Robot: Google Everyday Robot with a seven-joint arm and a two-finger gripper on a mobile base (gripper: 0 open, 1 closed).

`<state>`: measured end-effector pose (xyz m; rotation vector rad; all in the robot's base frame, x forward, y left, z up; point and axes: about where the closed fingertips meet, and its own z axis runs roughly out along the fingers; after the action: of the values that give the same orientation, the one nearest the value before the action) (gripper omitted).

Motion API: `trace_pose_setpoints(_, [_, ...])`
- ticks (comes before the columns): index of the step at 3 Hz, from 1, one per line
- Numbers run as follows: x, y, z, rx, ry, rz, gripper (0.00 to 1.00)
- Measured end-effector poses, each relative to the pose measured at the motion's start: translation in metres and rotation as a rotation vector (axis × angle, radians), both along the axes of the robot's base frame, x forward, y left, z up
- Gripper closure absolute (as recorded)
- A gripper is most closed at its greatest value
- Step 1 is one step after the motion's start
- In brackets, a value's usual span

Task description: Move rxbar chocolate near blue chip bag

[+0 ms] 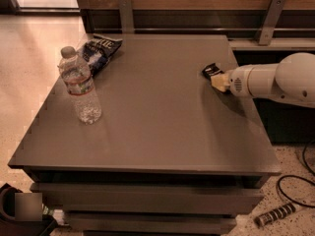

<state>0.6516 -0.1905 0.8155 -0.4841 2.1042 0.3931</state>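
The rxbar chocolate [211, 71] is a small flat black wrapper lying on the grey table [157, 112] near its right edge. My gripper [219, 80] comes in from the right on a white arm and sits right at the bar, its tip touching or just over the bar's near end. The blue chip bag [98, 52] lies wrinkled at the table's far left corner, far from the bar.
A clear water bottle [80, 86] stands upright on the left side of the table, in front of the chip bag. A wooden wall with metal brackets [268, 18] runs behind the table. A cable [295, 181] lies on the floor at right.
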Motion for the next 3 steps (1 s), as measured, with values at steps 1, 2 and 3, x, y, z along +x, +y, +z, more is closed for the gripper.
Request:
trace_pose_setpoints(1, [0.0001, 0.0003, -0.0002, 0.0, 0.001, 0.0, 1.0])
trace_pose_setpoints(2, [0.0001, 0.0004, 0.0, 0.0, 0.001, 0.0, 1.0])
trace_pose_setpoints(3, [0.0001, 0.0004, 0.0, 0.0, 0.001, 0.0, 1.0])
